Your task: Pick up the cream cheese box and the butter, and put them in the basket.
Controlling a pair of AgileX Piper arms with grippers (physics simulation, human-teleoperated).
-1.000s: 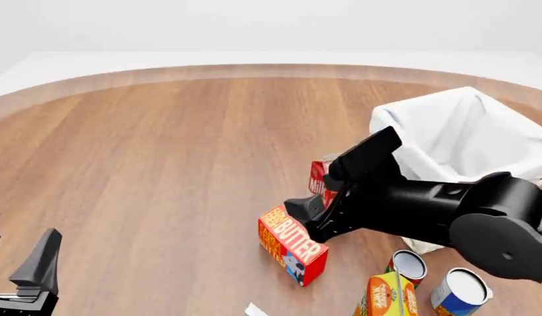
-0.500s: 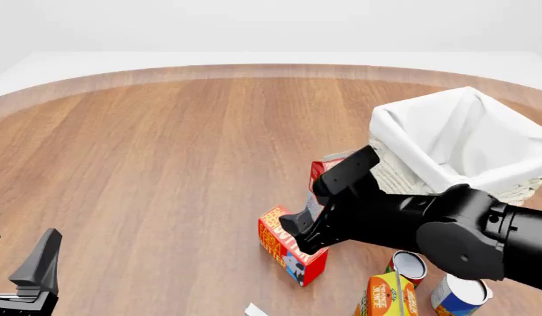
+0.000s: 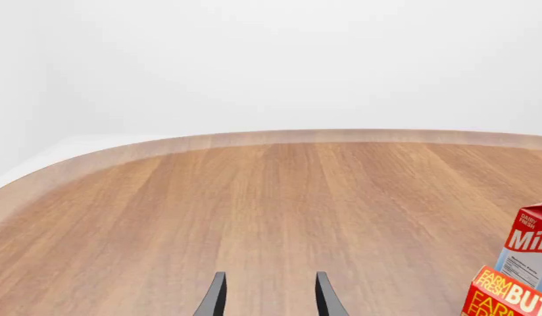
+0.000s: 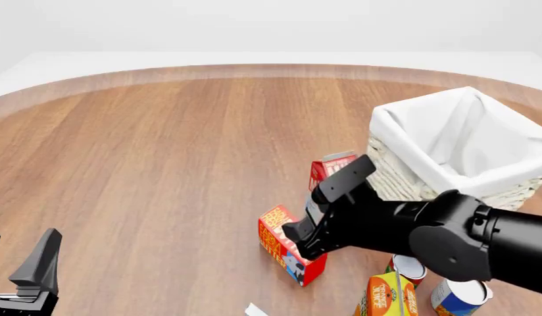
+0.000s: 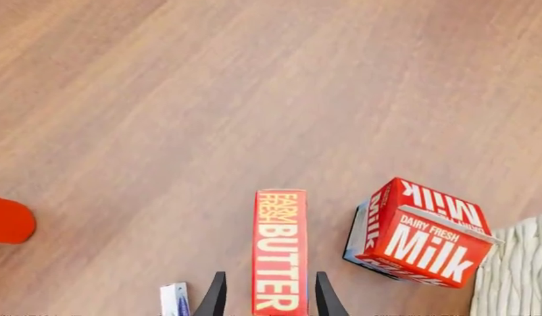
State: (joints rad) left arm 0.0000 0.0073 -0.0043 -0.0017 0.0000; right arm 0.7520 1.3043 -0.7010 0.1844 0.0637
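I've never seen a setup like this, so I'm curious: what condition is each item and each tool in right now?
butter: on its edge on the table, below the right tool's fingers, not lifted.
Milk carton: upright, beside the basket.
basket: upright, nothing visible inside.
right tool: open, above the butter.
left tool: open, holding nothing.
cans: upright, near the basket.
orange carton: standing.

Butter carton [image 5: 279, 253] lettered "FARM FRESH" and large "BUTTER" in yellow on red, milk carton [image 5: 418, 233] just right of it — "DAIRY FRESH" over big white "Milk", "Milk" repeated on its adjoining face, other print too small to read
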